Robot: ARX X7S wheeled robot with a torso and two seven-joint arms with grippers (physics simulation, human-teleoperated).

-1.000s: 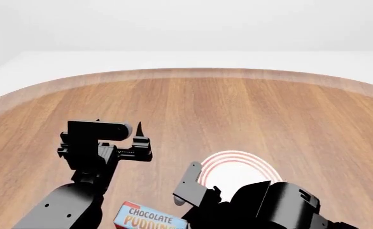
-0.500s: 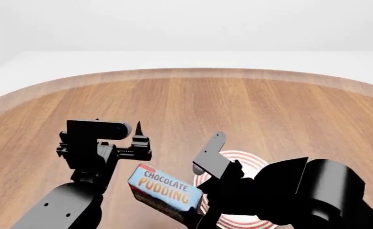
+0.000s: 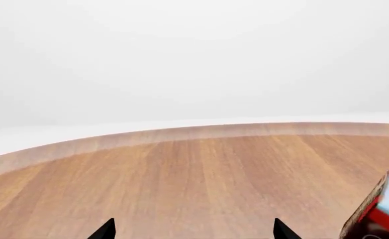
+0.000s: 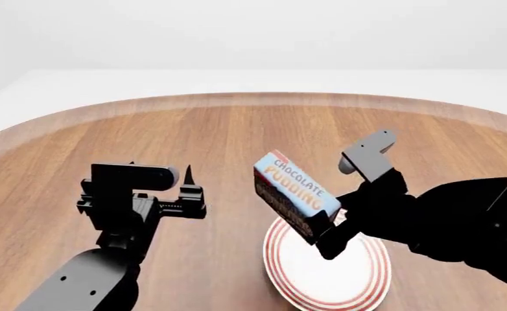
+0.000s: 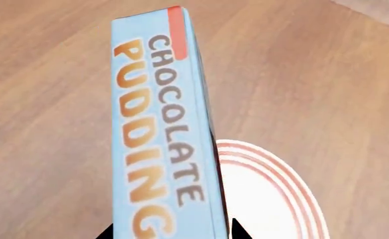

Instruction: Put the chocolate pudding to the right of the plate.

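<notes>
The chocolate pudding point(image 4: 295, 192), a carton with a light blue top and dark brown sides, is held tilted in the air above the left part of the plate point(image 4: 344, 278). The plate is white with red rings and lies on the wooden table near the front. My right gripper point(image 4: 323, 230) is shut on the carton's near end. In the right wrist view the carton point(image 5: 161, 124) fills the space between the fingertips of that gripper point(image 5: 172, 231), with the plate point(image 5: 267, 194) below. My left gripper point(image 4: 165, 180) is open and empty, left of the carton. It also shows in the left wrist view point(image 3: 193, 231), with the carton's edge point(image 3: 383, 209) beside it.
The round wooden table point(image 4: 253, 136) stretches away to a curved far edge, with a white floor beyond. Bare wood lies to the right of the plate point(image 4: 444, 162). My right forearm point(image 4: 461, 220) hangs over the table's front right.
My right gripper has lifted the pudding from low at the front and carried it up and to the right, over the plate's left side. The left arm has not moved.
</notes>
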